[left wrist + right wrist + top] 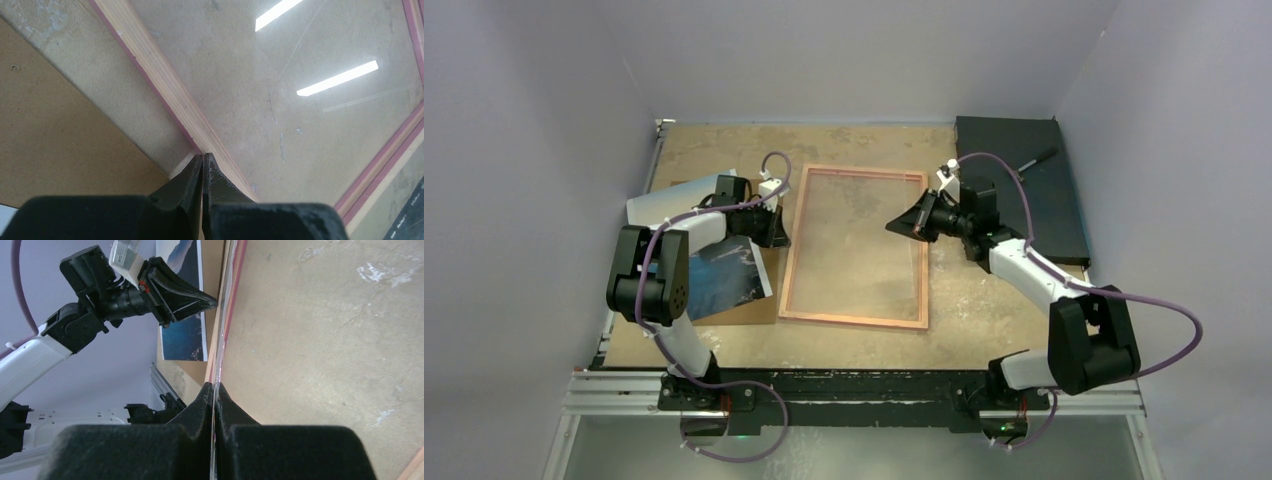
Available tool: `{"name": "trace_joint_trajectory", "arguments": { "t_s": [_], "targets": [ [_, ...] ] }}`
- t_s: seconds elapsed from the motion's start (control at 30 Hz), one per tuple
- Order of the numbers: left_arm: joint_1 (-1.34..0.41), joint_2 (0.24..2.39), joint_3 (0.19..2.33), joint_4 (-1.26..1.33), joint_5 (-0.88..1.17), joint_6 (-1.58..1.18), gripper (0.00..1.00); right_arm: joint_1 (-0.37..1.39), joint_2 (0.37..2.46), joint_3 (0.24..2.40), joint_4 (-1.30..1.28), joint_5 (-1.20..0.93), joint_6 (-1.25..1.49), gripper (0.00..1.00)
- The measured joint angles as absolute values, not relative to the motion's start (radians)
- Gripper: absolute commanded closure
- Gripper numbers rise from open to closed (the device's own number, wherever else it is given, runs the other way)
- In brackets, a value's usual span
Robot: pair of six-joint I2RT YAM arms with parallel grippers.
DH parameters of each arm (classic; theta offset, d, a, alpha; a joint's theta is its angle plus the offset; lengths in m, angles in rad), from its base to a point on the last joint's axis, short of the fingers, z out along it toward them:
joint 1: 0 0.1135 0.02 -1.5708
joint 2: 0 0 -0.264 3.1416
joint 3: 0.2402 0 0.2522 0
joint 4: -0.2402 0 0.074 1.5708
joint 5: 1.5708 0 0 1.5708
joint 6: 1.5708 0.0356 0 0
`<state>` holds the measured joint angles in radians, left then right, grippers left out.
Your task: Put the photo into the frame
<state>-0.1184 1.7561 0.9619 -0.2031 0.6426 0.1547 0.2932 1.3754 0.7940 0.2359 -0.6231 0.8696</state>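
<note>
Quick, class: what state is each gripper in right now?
Left gripper: jaws closed, holding nothing; tips at the rim of the large pink-rimmed rectangular picture frame.
Right gripper: jaws closed, holding the edge of a clear sheet, over that frame.

Table [864,140]: tan top, worn and scuffed, with pale patches noted toward the near right.

A plain brown backing board [754,310] is laid flat by the left edge of the table. Only its near, right and far edges are exposed.

A black rectangular panel [1059,210] is laid flat in the far right corner. A hammer with a dark handle is seen lying on it at a slant, near its far end.

An aluminium rail [864,408] is fixed along the near edge.

The table is enclosed on three sides by pale lilac walls [844,50].
</note>
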Motion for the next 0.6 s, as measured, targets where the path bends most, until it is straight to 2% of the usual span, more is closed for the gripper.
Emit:
{"name": "trace_joint_trajectory", "arguments": {
  "t_s": [0.6],
  "targets": [
    [-0.118,1.757,0.962,-0.204,0.646,0.160,1.00,0.246,1.388,0.696,0.287,-0.619,0.854,1.00]
  ]
}}
